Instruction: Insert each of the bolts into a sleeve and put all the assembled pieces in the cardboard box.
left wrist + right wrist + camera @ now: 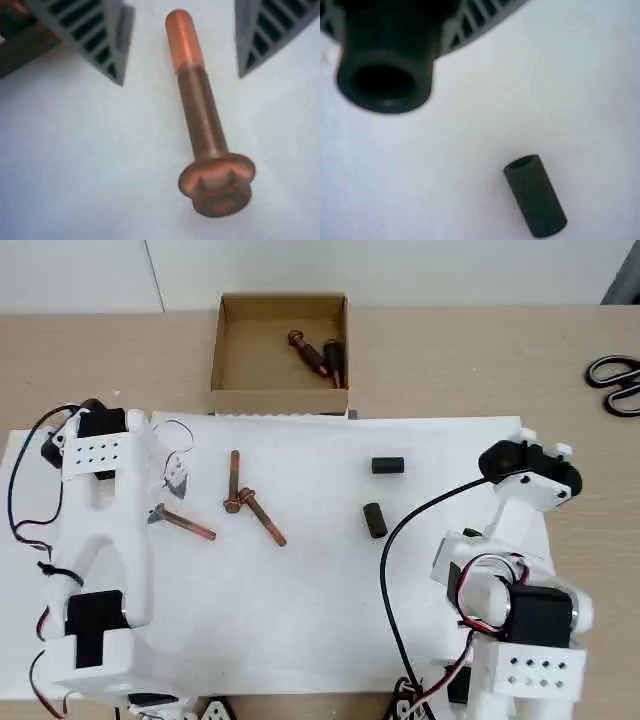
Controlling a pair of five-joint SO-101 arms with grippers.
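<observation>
Three copper bolts lie loose on the white sheet [330, 620] that covers the middle of the surface [450, 350]. The leftmost bolt [183, 522] lies slanted just beside the left gripper [174, 476]. The middle bolt [234, 480] points toward the cardboard box [215, 350]. The slanted bolt [262, 515] has its head close against the middle bolt's head. In the left wrist view a bolt lies flat on the sheet with its tip between the two grey ribbed fingers [95, 35]. These stand wide apart and touch nothing. Two black sleeves lie farther right on the sheet, well apart from the bolts: the far sleeve [387, 466] crosswise, the near sleeve [374, 520] just beside it toward the arms. A third one, the held sleeve [382, 75], sits clamped in the right gripper [405, 25] above the sheet, with its open bore facing the wrist camera. The cardboard box stands at the sheet's far edge. Inside it, two assembled pieces [318, 358] lie toward its right wall. A pair of scissors [612, 380] rests on the bare surface at the far right, well away from everything else.
</observation>
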